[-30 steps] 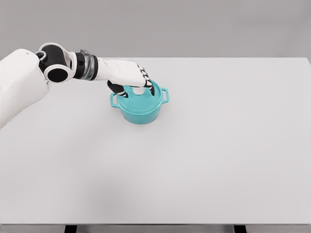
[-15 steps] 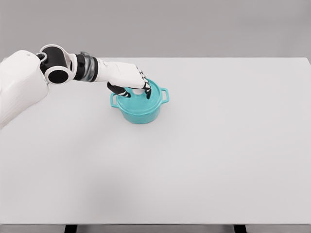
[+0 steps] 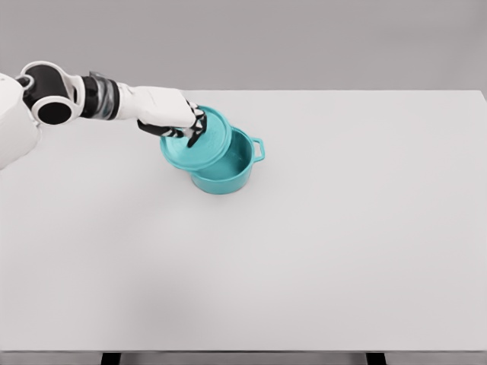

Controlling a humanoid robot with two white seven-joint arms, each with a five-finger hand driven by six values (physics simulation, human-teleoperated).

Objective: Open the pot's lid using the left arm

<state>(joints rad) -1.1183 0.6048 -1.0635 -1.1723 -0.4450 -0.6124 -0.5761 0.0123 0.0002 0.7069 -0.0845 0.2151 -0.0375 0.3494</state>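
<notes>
A teal pot point(image 3: 227, 169) with two side handles stands on the white table point(image 3: 342, 228), left of centre toward the back. Its round teal lid point(image 3: 199, 141) is lifted off and tilted, hanging over the pot's left rim so the inside of the pot shows. My left hand point(image 3: 185, 126) comes in from the upper left and is shut on the lid's knob, which the fingers hide. The right arm does not show.
The table's far edge runs just behind the pot, with a grey wall beyond it. My left forearm point(image 3: 99, 104) stretches above the table's back left corner.
The lid sat closed on the pot a second ago. My left hand has since lifted it and drawn it up and to the left, tilting it, and the pot stayed where it was.
</notes>
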